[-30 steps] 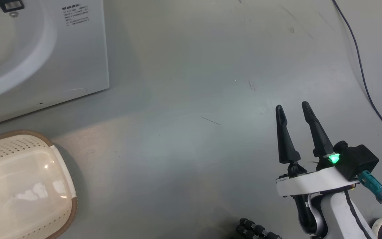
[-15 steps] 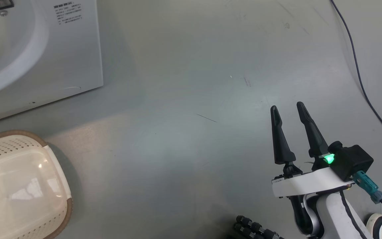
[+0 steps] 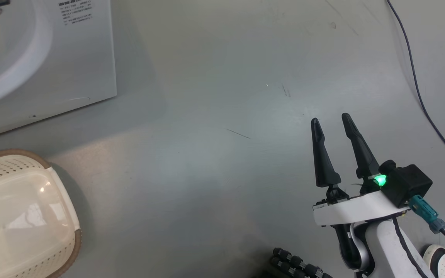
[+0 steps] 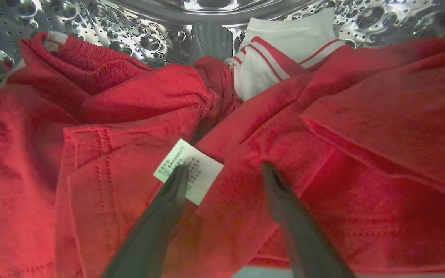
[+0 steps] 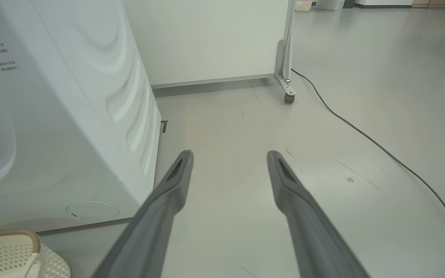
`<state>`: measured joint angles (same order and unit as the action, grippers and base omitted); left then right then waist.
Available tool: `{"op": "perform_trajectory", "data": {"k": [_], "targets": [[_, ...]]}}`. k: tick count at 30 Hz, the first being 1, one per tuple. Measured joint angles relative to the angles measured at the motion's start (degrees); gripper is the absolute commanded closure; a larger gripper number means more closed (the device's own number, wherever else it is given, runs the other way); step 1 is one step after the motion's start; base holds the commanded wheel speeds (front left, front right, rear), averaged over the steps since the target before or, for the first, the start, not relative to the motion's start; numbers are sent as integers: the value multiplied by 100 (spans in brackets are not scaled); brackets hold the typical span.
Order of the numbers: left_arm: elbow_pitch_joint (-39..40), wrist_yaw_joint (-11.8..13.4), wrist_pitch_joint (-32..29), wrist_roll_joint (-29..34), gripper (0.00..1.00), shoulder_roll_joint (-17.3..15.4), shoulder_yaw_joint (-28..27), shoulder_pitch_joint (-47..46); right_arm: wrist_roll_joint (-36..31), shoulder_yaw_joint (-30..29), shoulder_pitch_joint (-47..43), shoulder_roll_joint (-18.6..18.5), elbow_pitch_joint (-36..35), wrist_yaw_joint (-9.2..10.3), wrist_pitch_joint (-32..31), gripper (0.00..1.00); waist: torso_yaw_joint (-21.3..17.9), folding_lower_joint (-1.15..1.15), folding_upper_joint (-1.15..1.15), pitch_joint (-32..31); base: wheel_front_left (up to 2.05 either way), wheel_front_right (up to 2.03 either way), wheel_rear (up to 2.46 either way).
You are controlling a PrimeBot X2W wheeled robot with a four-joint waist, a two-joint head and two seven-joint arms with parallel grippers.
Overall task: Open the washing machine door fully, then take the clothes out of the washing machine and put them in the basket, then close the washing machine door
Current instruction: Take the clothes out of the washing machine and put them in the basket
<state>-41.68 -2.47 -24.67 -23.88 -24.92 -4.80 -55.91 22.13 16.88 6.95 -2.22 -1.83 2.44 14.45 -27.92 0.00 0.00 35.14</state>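
In the left wrist view the left gripper (image 4: 224, 170) has its jaws spread with nothing between them, close over the clothes (image 4: 129, 104). One fingertip crosses a white tag (image 4: 201, 164); contact cannot be told. Behind the red heap rises the steel drum (image 4: 91, 23). The right gripper (image 3: 330, 119), also spread and empty, hangs over the floor (image 3: 207, 154), well apart from the basket (image 3: 10, 170) and, beyond it, the washing machine (image 3: 83, 58).

One washing machine (image 3: 72, 58); one basket (image 3: 6, 166); one cable (image 3: 419, 96); one white tag (image 4: 195, 168).
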Motion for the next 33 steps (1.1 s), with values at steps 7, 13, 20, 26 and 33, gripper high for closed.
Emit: {"op": "perform_trajectory", "data": {"k": [7, 13, 20, 26, 33], "targets": [[-168, -97, -45, -51, 100, 25, 55, -157, 0, -2, 21, 0, -1, 43, 0, 0, 14, 0, 0, 19, 0, 0, 0], [-268, -145, 81, -48, 100, 27, 109, -190, 0, -12, 94, 0, 0, 73, 0, 0, 57, 0, 0, 10, 0, 0, 0], [-422, -225, 455, -23, 100, 152, 186, -188, -2, -49, 96, 0, 40, 82, 0, 0, 135, 0, 0, -100, 0, 0, 0], [-514, -297, 776, -23, 100, 346, 268, -160, -12, -145, 98, -2, 59, 123, 0, 0, 250, 0, 0, -263, 0, 0, 0], [-636, -390, 1144, -41, 100, 528, 332, 29, -60, -205, 100, -3, 142, 123, 0, 0, 445, 0, 0, -513, 0, 0, 0]]}}
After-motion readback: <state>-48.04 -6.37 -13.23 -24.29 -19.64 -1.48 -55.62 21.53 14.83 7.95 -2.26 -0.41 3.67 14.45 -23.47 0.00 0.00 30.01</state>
